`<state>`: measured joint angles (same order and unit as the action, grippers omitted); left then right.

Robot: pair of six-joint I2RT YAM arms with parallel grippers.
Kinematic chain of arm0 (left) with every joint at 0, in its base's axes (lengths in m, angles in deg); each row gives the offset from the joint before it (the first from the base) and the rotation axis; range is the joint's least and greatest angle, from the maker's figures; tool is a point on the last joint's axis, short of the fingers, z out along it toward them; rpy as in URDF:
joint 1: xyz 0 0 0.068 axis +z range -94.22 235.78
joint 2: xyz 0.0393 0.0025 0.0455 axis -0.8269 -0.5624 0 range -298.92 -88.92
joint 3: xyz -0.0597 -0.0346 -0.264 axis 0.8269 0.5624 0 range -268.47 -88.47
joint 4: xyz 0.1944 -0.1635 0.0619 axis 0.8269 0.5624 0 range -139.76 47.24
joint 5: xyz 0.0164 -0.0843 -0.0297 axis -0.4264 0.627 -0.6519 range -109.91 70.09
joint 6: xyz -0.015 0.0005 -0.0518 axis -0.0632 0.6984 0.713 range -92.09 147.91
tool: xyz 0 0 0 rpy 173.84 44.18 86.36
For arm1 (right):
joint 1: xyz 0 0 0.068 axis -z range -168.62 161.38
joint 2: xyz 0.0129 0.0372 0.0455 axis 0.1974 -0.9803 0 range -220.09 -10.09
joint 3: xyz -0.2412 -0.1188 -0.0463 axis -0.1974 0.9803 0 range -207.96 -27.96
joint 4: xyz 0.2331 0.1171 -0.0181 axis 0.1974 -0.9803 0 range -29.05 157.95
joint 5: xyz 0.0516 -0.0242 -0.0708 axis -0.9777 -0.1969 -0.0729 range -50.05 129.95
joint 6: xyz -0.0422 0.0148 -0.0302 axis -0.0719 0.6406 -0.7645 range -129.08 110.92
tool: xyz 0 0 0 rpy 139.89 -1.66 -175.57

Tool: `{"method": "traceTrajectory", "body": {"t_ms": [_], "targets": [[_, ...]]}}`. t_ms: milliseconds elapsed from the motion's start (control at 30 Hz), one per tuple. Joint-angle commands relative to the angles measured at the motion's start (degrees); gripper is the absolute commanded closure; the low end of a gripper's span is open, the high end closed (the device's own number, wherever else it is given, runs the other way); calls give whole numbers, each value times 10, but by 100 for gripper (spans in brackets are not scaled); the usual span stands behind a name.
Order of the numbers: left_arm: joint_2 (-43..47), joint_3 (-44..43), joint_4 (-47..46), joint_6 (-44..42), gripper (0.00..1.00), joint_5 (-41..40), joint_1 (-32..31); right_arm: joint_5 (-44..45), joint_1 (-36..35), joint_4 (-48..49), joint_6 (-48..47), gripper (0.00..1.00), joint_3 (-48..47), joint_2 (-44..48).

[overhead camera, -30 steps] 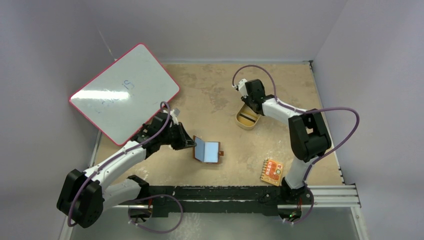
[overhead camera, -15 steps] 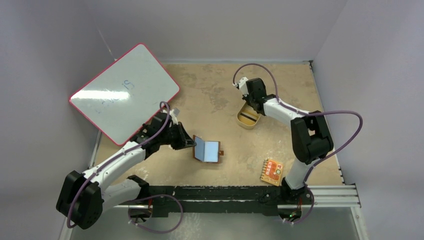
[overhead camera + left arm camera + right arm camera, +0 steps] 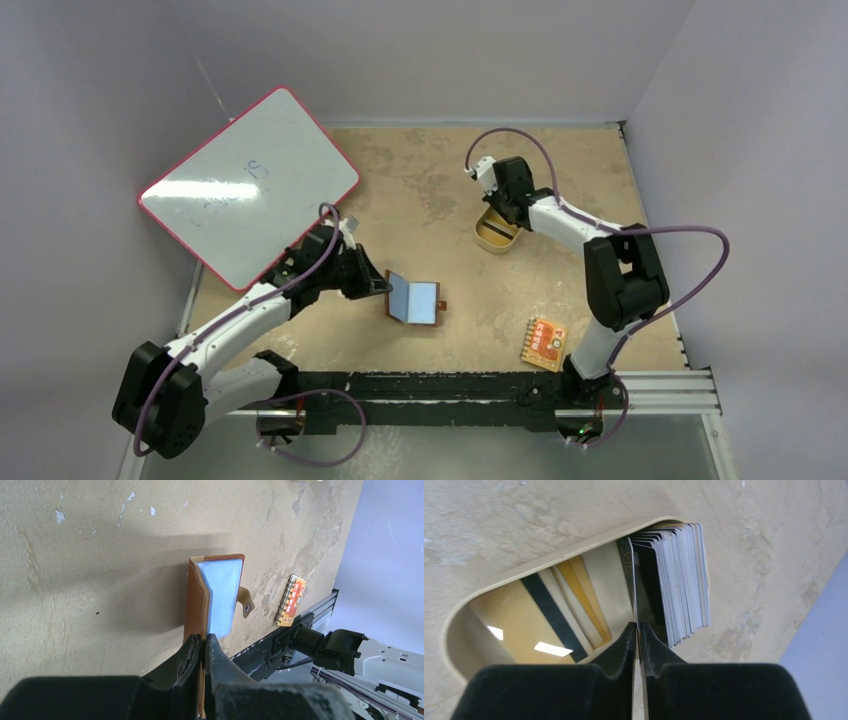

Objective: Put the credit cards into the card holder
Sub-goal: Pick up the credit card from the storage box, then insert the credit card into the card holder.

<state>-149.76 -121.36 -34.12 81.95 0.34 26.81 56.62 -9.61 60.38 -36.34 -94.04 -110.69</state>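
The right gripper has its jaws pressed together on the edge of one thin card, pinched upright at the inner end of a packed row of credit cards. The row stands on edge at one end of the tan oval dish; more cards lie flat on the dish floor, one yellow with a black stripe.

The left gripper is clamped on the raised brown cover of the card holder. It props the wallet open, so the bluish clear pocket faces up and the snap tab sticks out on the side away from that claw.

From above, the dish sits well apart from the card holder, beyond it and toward the right arm's side. The orange-red spiral notebook lies on the near right of the holder, and the whiteboard leans on its far left.

Over the last second the right elbow has swung outward and the wrist has shifted a little over the dish, while the left arm and the holder have not moved. I judge that the grasp is now made. Next comes lifting this single card free of its neighbours and carrying it across to the waiting open pocket. No card is in the holder yet.
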Motion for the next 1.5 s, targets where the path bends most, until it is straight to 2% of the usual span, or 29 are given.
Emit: {"method": "traceTrajectory", "body": {"t_ms": [0, 100, 267, 433, 567, 800, 933, 1133, 1333, 1467], "targets": [[11, 3, -21, 7, 100, -11, -2, -50, 1, -10, 24, 94, -9, 51], [10, 0, -28, 13, 100, -13, -2, -63, 0, -21, 31, 100, -5, 68], [5, -4, -49, 21, 100, -27, -2, -88, 0, -43, 54, 100, -2, 98], [-15, 12, -135, 53, 100, -25, -2, -156, 0, -48, 110, 100, -5, 155], [-28, 28, -200, 79, 100, -28, -3, -200, -1, -8, 206, 100, 24, 233], [-63, 57, -242, 77, 100, -51, -2, -284, -1, 104, 379, 100, 118, 357], [-83, 74, -240, 71, 100, -61, -2, -384, -1, 199, 478, 100, 194, 381], [-85, 81, -196, 38, 95, -85, -2, -465, -22, 293, 576, 100, 265, 365], [-78, 86, -173, 19, 93, -98, -2, -407, -75, 292, 642, 100, 286, 337], [-83, 88, -176, 17, 95, -94, -2, -346, -145, 282, 684, 100, 280, 305]]}}
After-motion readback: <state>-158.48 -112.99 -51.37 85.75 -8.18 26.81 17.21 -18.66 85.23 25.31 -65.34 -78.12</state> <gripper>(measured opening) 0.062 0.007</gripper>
